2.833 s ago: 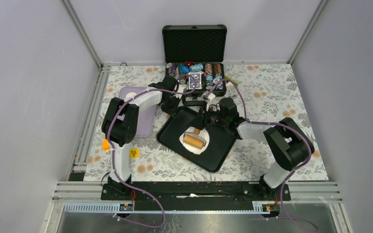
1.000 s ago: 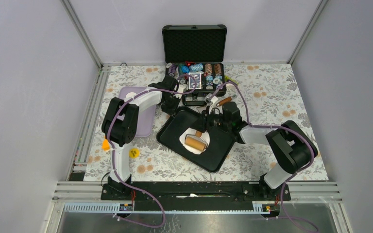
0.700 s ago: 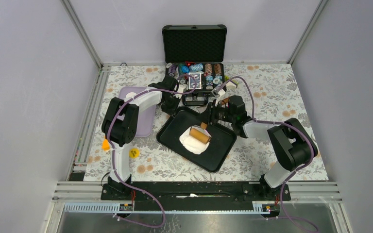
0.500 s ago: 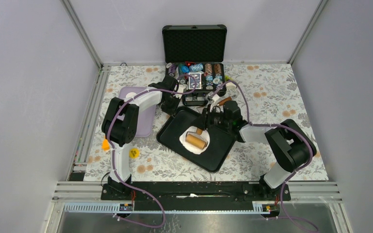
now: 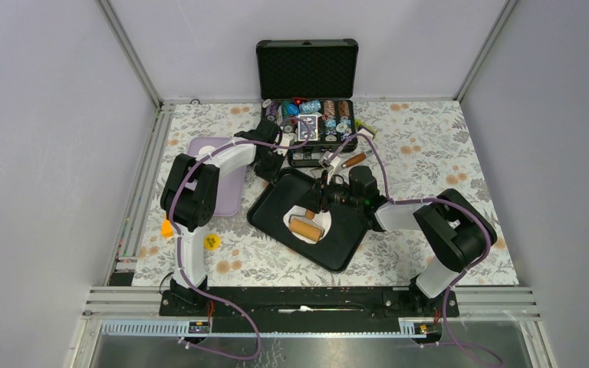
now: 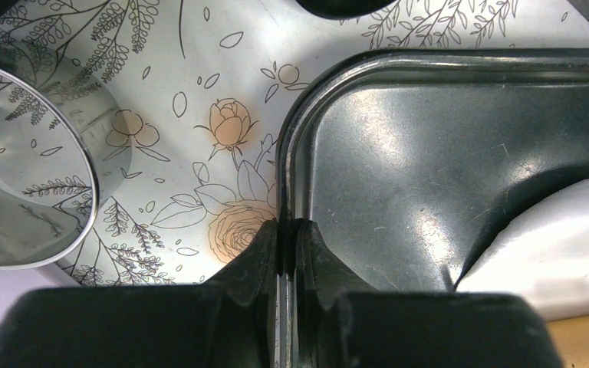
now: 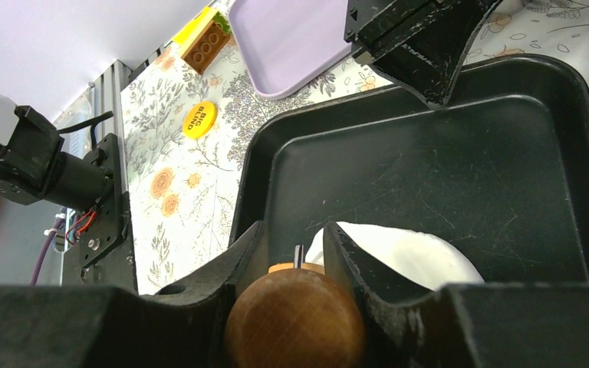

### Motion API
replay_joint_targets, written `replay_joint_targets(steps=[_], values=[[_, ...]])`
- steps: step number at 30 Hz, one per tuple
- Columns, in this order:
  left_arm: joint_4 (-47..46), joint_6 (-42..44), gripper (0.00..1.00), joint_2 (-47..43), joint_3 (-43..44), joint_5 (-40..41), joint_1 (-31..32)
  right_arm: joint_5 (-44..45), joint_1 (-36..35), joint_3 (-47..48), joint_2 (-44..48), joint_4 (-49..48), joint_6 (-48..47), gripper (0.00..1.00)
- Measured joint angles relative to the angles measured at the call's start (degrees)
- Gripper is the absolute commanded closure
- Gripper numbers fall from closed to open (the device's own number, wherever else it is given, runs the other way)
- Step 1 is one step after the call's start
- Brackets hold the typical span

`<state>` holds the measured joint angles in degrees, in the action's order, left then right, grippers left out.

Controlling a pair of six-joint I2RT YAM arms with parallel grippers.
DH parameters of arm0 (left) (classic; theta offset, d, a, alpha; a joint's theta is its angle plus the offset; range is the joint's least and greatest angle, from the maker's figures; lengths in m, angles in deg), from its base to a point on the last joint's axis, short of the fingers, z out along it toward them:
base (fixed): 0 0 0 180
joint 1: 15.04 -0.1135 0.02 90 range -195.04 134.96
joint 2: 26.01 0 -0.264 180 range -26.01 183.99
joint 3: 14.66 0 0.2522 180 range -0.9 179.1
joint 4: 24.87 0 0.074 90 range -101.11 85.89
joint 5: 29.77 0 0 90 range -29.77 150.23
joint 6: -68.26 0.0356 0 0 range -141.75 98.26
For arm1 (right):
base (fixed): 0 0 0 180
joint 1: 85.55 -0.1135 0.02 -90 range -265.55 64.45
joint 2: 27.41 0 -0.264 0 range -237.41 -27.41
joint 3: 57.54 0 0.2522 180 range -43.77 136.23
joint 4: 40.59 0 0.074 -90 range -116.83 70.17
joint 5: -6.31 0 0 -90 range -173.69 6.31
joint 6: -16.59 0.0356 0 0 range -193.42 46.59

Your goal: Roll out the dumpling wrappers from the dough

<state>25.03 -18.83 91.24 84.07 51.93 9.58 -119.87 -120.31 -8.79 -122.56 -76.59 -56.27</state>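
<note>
The dough (image 5: 295,236) lies as a flat white sheet in the black tray (image 5: 345,238). A wooden roller (image 5: 305,227) rests on it. My right gripper (image 5: 316,208) is shut on the roller's round handle (image 7: 295,318), and the dough (image 7: 406,257) shows just beyond its fingertips. My left gripper (image 5: 282,172) is shut on the tray's far left rim (image 6: 287,192), its jaws pinching the edge. In the left wrist view the dough (image 6: 560,245) sits at the lower right. A round white dumpling wrapper lies on the lilac tray.
A steel ring cutter (image 6: 23,169) stands on the floral cloth left of the tray. A lilac tray (image 5: 203,147) lies to the left, with a yellow chip (image 7: 199,119) and a toy brick (image 7: 207,38) near it. An open case of poker chips (image 5: 307,115) sits behind.
The right gripper pushed the roller to the far side of the dough, then drew it back toward the near left. The left gripper has kept its hold on the tray rim.
</note>
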Motion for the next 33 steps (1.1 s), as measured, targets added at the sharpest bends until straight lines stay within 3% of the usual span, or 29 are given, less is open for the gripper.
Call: replay_joint_targets(steps=[13,19,25,33], values=[[0.00,0.00,1.00,0.00,0.00,0.00,0.00,-2.36,-0.48,-0.61,-0.15,-1.68,1.01,1.00],[0.00,0.00,1.00,0.00,0.00,0.00,0.00,-3.19,-0.31,2.16,-0.02,4.52,1.97,1.00],[0.02,0.00,1.00,0.00,0.02,0.00,0.00,-1.73,6.19,7.39,-0.42,12.57,-0.48,1.00],[0.02,-0.02,1.00,0.00,0.02,0.00,0.00,-1.42,6.78,7.67,-0.68,12.70,-2.43,1.00]])
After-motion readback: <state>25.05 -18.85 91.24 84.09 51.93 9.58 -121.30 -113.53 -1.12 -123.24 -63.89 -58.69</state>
